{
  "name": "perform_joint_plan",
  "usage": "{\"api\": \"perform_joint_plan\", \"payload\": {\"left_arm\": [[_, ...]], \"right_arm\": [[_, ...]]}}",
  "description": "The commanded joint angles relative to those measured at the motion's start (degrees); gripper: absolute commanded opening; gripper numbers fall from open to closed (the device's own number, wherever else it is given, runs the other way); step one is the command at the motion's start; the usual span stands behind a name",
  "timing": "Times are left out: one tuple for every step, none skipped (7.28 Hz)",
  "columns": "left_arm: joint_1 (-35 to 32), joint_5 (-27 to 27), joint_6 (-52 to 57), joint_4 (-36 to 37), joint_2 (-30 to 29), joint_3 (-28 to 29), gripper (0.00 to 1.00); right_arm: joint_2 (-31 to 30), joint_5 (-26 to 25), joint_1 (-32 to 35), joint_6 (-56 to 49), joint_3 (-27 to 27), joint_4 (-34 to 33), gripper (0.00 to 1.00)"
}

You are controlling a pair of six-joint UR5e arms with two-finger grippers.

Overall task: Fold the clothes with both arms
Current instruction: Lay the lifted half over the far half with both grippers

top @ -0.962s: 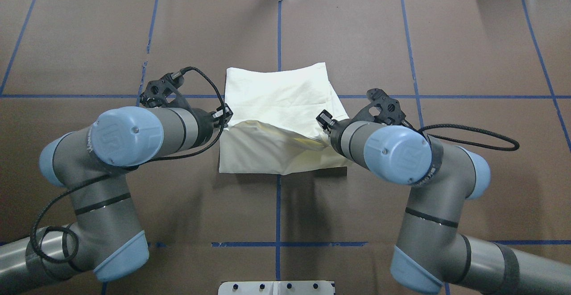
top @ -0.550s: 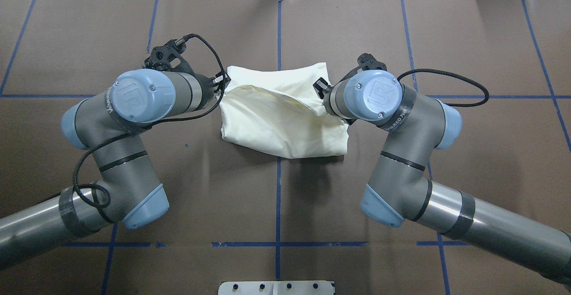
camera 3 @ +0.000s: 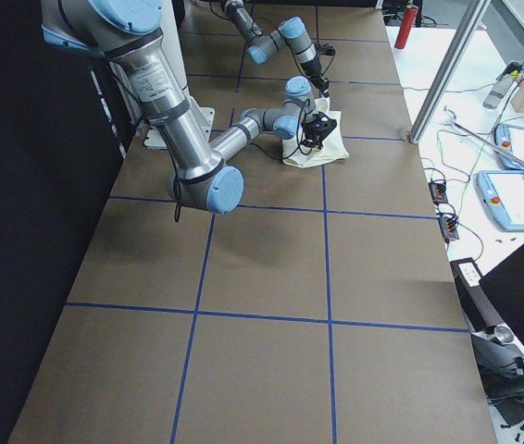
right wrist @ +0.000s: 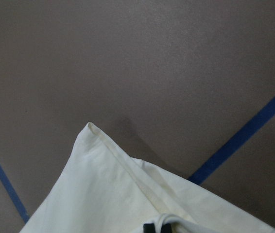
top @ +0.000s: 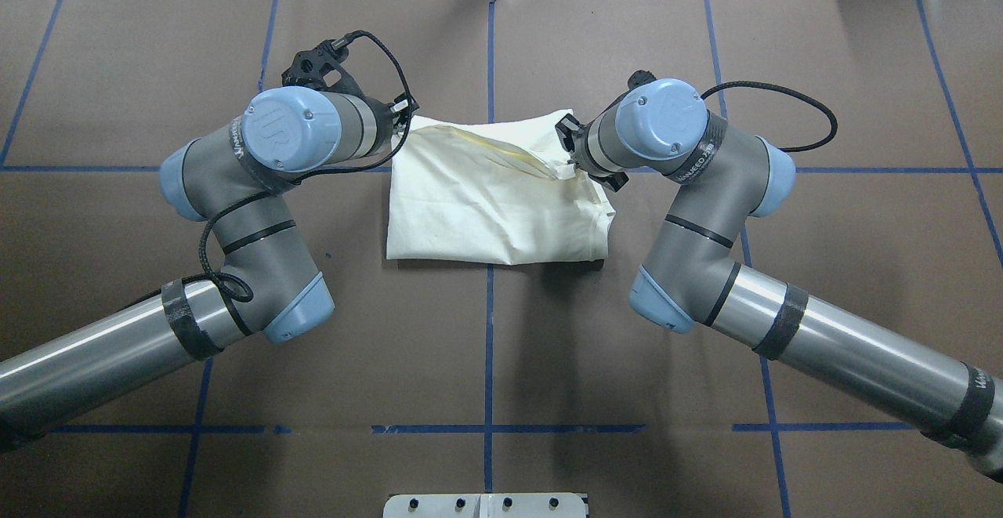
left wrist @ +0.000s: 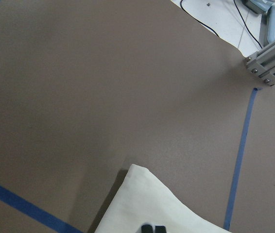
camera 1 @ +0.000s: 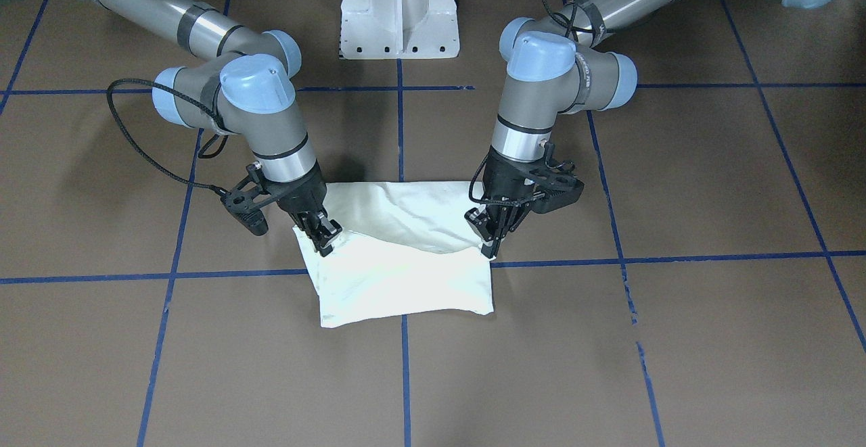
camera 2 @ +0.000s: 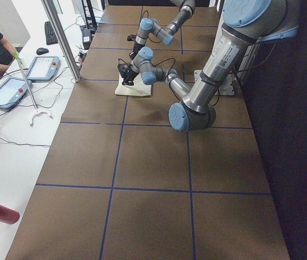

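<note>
Garment (top: 486, 212) folded, long axis left-right, far corners pinched.

Bright, even overhead light, soft shadows of the arms (top: 258, 228) falling on the brown table (top: 157, 48) toward 6 o'clock in the overhead view, pale cloth (top: 486, 204) nearly washed out, sheen on metal tubes at 4 and 8 o'clock, exterior left view black at 3 o'clock, exterior right at 9 o'clock, wrist views soft and grainy.

The left arm (top: 251, 240) and right arm (top: 693, 240) bend sharply at the elbow, wrists tipped down. The left gripper (camera 1: 488, 239) and right gripper (camera 1: 326, 236) point downward, fingers pinched closed, level with each other.
</note>
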Motion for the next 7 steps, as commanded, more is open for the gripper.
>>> {"api": "perform_joint_plan", "payload": {"left_arm": [[-0.8, -0.05, 5.63, -3.42, -0.42, 2.63, 0.5], [-1.5, -0.14, 6.88, -8.9, 0.63, 2.72, 0.51], [-1.68, -0.32, 6.89, -12.26, 2.55, 2.72, 0.51], [-2.9, -3.71, 7.07, -12.65, 2.83, 2.63, 0.51], [-3.44, -7.57, 9.24, -12.82, 3.36, 2.37, 0.51], [-3.36, -7.7, 9.53, -12.83, 3.45, 1.67, 0.47], [-3.27, -7.7, 9.53, -12.74, 3.36, 1.4, 0.41]], "right_arm": [[0.28, 0.46, 0.2, -0.8, -1.73, 1.04, 0.0], [0.2, 0.46, 0.2, -1.41, -1.91, 1.22, 0.0], [0.2, 0.46, 0.28, -2.2, -2.0, 1.22, 0.23], [0.2, 0.54, 0.72, -5.69, -1.74, 1.39, 0.99], [0.2, 3.33, 1.85, -11.03, -0.86, 2.18, 1.0], [0.2, 5.97, 2.47, -11.26, 1.67, 2.36, 1.0], [-0.15, 6.6, 3.61, -11.18, 5.7, 1.32, 1.0]]}}
